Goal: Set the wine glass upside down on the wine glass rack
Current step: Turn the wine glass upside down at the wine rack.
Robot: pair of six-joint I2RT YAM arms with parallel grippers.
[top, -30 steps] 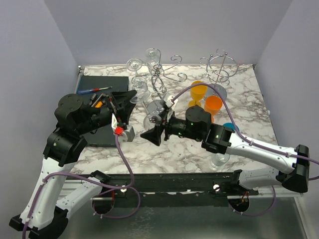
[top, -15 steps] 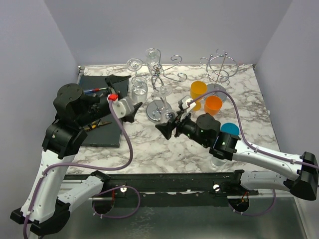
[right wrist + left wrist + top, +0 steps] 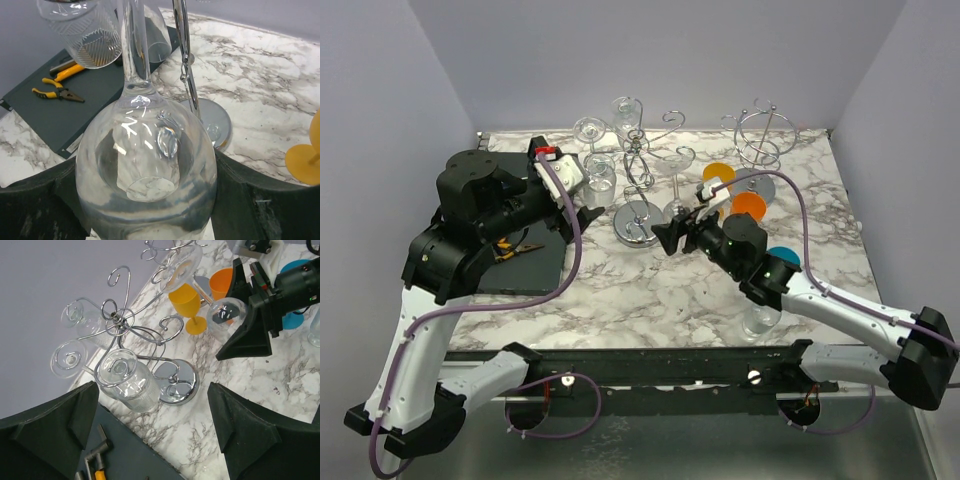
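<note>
Right pincer [image 3: 145, 192] pinching glass [image 3: 147, 150] by the bowl, stem up, just right of the rack [image 3: 638, 222] base. Foot near a hook; cannot tell if touching. Left pincer [image 3: 151, 386] spread wide, empty, left of rack over tabletop [image 3: 620, 290].

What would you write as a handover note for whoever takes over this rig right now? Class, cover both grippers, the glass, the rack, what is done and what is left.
Left gripper: open, empty, facing the rack.
Right gripper: shut on the wine glass, gripping the bowl, with the stem up and the foot high beside a rack arm.
Done: glass is inverted and at the rack.
Left: the frames do not show whether the foot is seated on an arm. Probably slide it on, release, then withdraw.
</note>
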